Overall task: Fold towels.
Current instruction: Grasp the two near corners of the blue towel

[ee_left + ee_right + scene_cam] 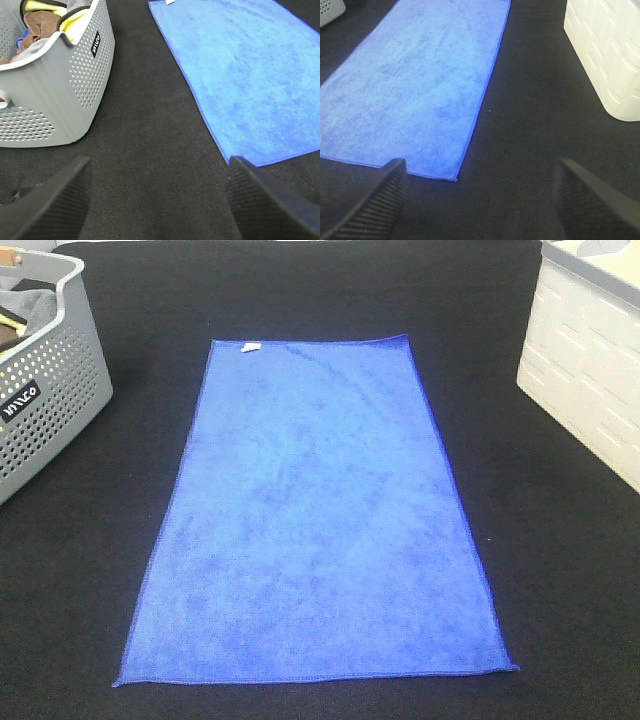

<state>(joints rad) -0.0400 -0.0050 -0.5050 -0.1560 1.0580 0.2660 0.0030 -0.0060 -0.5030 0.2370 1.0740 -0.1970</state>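
Observation:
One royal-blue towel (320, 520) lies spread flat on the black table, long side running away from me, with a small white tag (250, 346) at its far left corner. It also shows in the left wrist view (245, 75) and the right wrist view (420, 85). Neither gripper shows in the exterior high view. My left gripper (160, 200) is open and empty, over bare table beside the towel's near left corner. My right gripper (480, 200) is open and empty, over bare table beside the towel's near right corner (456, 179).
A perforated grey basket (45, 390) holding cloths stands at the far left; it also shows in the left wrist view (55, 85). A white crate (590, 360) stands at the far right; it also shows in the right wrist view (605, 50). The black table (90, 590) surrounds the towel.

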